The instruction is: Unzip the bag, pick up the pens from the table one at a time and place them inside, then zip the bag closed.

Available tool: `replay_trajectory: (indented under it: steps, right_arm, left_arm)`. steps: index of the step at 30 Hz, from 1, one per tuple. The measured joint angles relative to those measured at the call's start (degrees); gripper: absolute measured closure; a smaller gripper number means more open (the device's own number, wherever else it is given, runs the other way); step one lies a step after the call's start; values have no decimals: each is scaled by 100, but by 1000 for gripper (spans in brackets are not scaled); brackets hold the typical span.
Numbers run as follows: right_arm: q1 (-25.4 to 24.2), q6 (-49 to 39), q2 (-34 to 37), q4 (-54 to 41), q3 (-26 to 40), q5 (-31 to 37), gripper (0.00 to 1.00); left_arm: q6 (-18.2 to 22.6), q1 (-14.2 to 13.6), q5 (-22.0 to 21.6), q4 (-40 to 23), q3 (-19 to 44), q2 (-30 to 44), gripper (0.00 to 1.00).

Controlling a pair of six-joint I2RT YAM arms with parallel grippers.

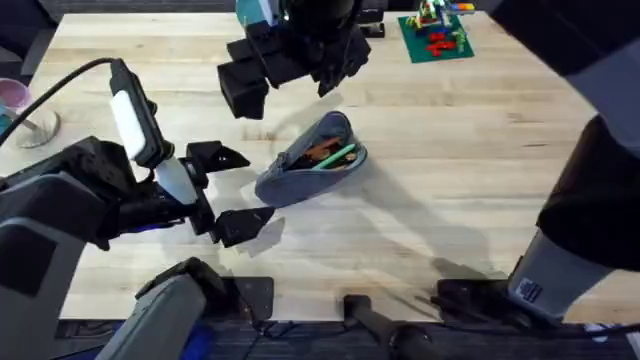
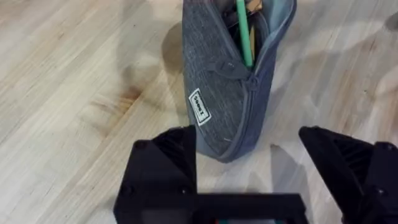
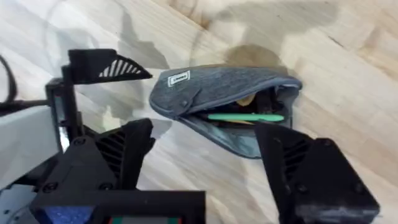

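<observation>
With the green pen (image 2: pixel 243 34) inside the open pencil pouch (image 1: pixel 312 160), zipping remains: both end effectors, left (image 1: pixel 230 190) and right (image 1: pixel 290 75), gape wide and must grip the zipper pull (image 2: pixel 231 68).

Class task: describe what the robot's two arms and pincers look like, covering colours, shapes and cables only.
Both arms are black with grey link shells. The left pincer has two black wedge-shaped fingers, a white segment behind it and a black cable looping off. The right pincer is black and blocky, with triangular ribbed fingers.
</observation>
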Motion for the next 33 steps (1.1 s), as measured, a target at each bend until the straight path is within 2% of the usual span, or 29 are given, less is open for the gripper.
replay_trajectory:
  steps: [9, 21, 33]
  right_arm:
    - [217, 727, 0, -260, 188, 6, 5]
    - [439, 1005, 24, -249, 190, 248, 4]
    - [494, 1469, 568, -207, 193, 307, 3]
  left_arm:
    - [2, 0, -7, 0, 0, 0, 5]
    - [2, 0, -7, 0, 0, 0, 5]
    - [2, 0, -7, 0, 0, 0, 5]
